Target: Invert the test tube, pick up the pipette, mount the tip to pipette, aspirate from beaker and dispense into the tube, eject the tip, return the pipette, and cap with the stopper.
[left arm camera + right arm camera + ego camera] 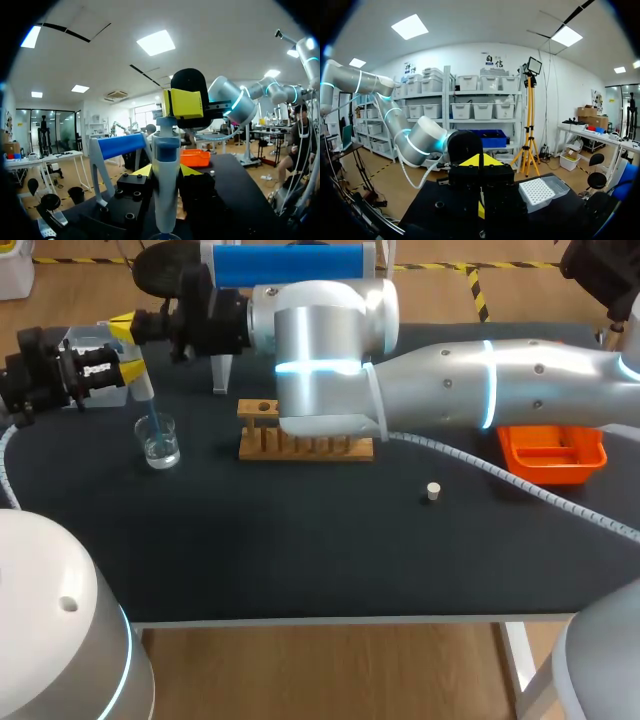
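the left gripper (128,371) is clamped on the pipette (142,390), a yellow finger on each side of its barrel, holding it upright at the table's 10 o'clock with its blue tip (154,426) down inside the beaker (160,448). the right gripper (122,327), its arm coming in from 3 o'clock, has its fingers pressed together on nothing and sits on the pipette's top end. the wooden rack (300,445) stands at the beaker's 3 o'clock, and the stopper (433,491) lies at the rack's 4 o'clock.
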Controlling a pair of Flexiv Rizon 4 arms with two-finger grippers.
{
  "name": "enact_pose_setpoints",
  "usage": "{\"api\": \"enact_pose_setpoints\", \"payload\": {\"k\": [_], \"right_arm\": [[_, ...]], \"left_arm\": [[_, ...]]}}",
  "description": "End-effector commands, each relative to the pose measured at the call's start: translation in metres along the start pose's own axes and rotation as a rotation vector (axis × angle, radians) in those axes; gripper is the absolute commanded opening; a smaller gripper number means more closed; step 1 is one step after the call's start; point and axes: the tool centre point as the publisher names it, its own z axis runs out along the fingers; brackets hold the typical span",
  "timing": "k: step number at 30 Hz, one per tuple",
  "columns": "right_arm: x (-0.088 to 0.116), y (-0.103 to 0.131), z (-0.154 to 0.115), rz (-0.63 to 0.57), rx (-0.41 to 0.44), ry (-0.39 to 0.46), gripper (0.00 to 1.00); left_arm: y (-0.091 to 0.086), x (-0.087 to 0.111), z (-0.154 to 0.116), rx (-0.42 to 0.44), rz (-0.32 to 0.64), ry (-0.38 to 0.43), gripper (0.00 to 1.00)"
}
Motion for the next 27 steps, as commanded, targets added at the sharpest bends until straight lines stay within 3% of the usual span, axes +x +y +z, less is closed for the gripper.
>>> {"api": "enact_pose_setpoints", "payload": {"k": [1,18,27], "right_arm": [[0.001,-0.008,0.001,0.002,0.000,-0.006,0.00],[0.002,-0.015,0.000,0.014,0.013,-0.010,0.00],[0.001,0.027,-0.012,-0.030,-0.040,-0.012,0.00]], "left_arm": [[-0.004,0.000,0.000,0.002,0.002,-0.002,0.00],[-0.004,0.000,0.000,0.002,0.002,-0.002,0.00],[-0.004,0.000,0.000,0.002,0.002,-0.002,0.00]]}}
